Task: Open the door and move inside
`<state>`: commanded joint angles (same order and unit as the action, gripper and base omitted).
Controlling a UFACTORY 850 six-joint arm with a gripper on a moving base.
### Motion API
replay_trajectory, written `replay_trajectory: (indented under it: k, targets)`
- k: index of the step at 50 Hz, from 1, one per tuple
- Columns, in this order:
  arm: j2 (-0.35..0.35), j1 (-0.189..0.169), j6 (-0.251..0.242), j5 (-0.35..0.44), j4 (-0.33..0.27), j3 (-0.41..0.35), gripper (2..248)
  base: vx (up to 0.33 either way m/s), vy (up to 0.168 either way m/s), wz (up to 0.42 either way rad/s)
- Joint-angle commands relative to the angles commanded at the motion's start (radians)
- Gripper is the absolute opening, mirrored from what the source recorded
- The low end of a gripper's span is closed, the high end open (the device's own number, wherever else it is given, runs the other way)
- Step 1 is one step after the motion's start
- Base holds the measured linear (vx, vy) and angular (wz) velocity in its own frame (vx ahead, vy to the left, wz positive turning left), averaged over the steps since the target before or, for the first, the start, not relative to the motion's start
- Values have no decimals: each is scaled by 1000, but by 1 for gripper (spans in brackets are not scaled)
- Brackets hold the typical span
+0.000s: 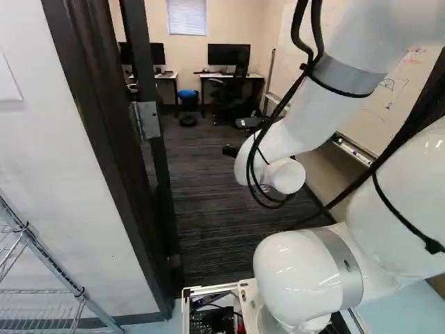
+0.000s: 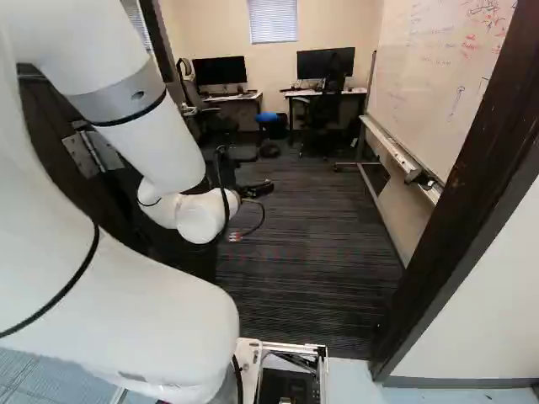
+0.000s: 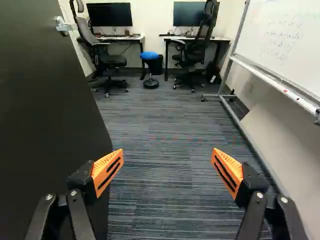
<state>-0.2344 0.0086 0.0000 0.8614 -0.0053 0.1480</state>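
The claw (image 2: pixel 257 188) is spread. Open door (image 3: pixel 45 125): near left. Whiteboard (image 3: pixel 285 40): right. Blue-seated stool (image 3: pixel 149 56), office chairs (image 3: pixel 100 60), desks (image 3: pixel 120 38): far.

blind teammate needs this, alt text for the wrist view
An open gripper points past a dark, open door, over striped carpet, towards two desks with monitors, chairs and a blue-topped stool; a whiteboard stands opposite the door.

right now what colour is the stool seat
The stool seat is blue, clearest in the wrist view.
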Motion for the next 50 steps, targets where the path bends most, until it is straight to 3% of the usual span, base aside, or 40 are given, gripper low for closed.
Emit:
replay_trajectory:
  k: [22,50]
  targets:
    - [-40,-8,0,10,5,-54,247,0,0,0]
    - [-45,-9,0,11,5,-61,247,1,0,0]
